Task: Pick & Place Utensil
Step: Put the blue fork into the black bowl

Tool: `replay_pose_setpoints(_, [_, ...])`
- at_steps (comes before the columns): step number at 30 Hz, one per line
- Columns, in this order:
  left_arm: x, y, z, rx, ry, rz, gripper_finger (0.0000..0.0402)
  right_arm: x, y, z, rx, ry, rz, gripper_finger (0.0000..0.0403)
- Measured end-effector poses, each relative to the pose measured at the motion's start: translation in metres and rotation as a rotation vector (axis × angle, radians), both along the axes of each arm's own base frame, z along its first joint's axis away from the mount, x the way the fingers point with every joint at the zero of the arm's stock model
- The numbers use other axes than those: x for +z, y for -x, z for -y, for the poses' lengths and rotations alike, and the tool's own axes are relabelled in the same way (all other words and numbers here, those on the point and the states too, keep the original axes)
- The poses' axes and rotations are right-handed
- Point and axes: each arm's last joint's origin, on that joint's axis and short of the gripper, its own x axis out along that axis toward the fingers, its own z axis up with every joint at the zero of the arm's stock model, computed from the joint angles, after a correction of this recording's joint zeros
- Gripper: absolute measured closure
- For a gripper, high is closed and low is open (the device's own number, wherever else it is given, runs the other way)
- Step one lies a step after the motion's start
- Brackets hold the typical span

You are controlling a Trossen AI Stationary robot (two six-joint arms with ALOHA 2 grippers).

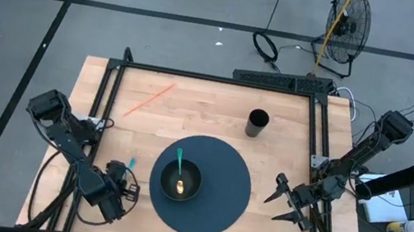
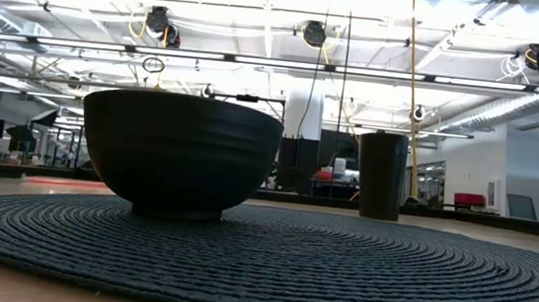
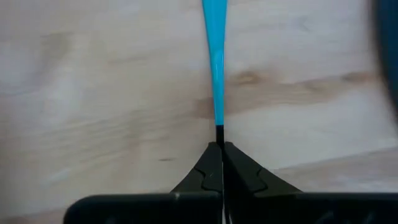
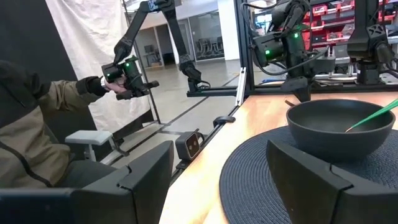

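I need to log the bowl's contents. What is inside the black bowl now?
In the bowl a green utensil leans on the rim, its handle sticking out. A yellowish spot shows at the bottom; what it is I cannot tell. The low view shows only the bowl's outer wall.

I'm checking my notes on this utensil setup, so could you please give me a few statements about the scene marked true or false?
1. A green utensil rests in the dark bowl. True.
2. The left gripper is open and holds nothing. False: it is shut on the blue utensil.
3. The bowl sits on the round dark placemat. True.
4. The black cup stands on the placemat. False: it stands on the bare wood beyond the placemat.
5. The right gripper is clamped on the orange stick. False: it is open, beside the placemat, far from the stick.
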Motion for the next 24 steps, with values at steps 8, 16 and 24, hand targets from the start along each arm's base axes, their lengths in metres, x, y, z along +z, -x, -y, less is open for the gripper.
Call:
replay_pose_setpoints(8, [0.0004, -0.004, 0.0034, -0.009, 0.032, 0.043, 0.0373, 0.0, 0.0, 0.0, 0.0, 0.0, 0.0, 0.0152])
replay_pose_setpoints(16, [0.0006, -0.0042, 0.0034, -0.01, 0.031, 0.044, 0.0291, 0.0, 0.0, 0.0, 0.0, 0.0, 0.0, 0.0152])
replay_pose_setpoints(24, [0.0014, -0.0036, -0.0036, 0.012, -0.011, 0.001, 0.0247, 0.0, 0.0, 0.0, 0.0, 0.0, 0.0, 0.0152])
